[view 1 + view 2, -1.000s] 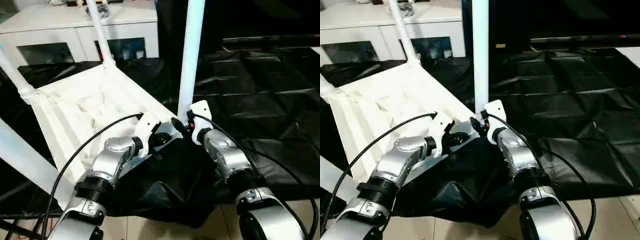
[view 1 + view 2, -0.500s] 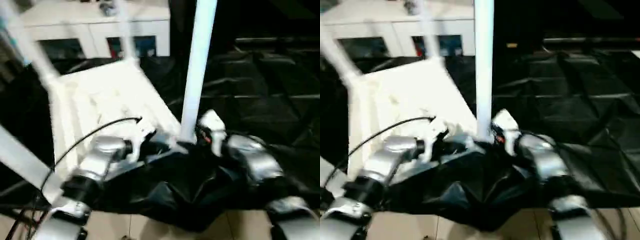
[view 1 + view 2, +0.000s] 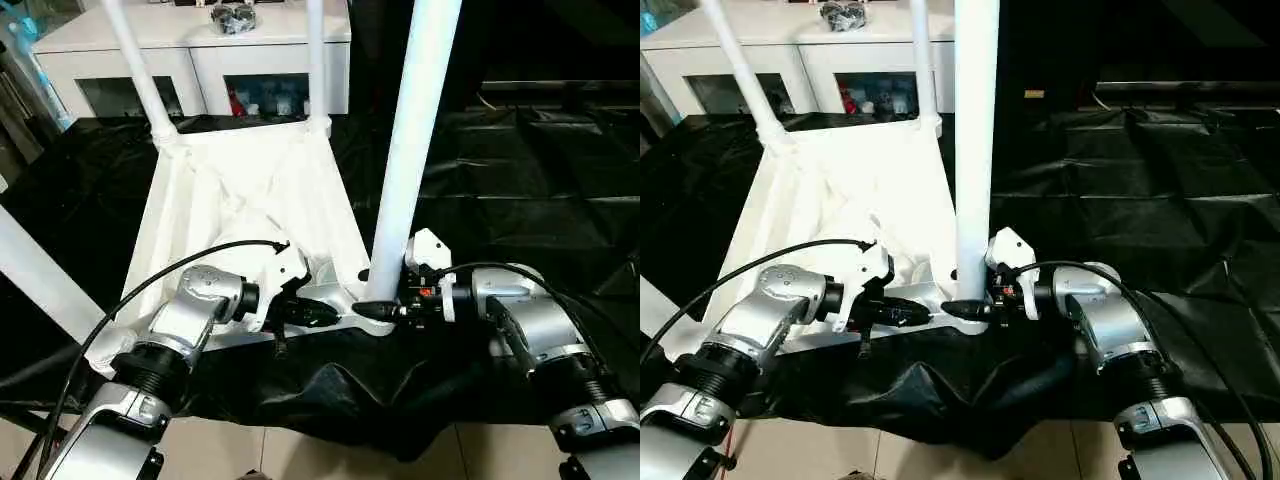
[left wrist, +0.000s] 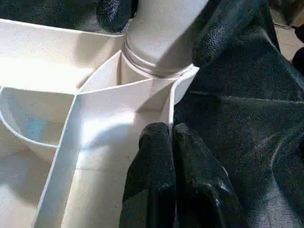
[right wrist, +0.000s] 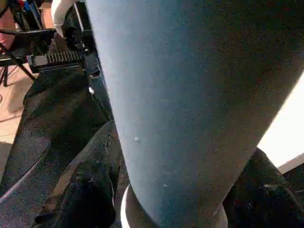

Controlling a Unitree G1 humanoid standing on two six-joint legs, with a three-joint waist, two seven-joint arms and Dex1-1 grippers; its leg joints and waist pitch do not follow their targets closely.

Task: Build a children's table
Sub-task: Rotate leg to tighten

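Left eye view — table top (image 3: 250, 190) squarer than before, right claw (image 3: 385, 308) clamps near leg (image 3: 410, 150), left claw (image 4: 171, 142) pressed together.

black-draped work table (image 3: 540, 190), upturned children's table (image 3: 250, 200)
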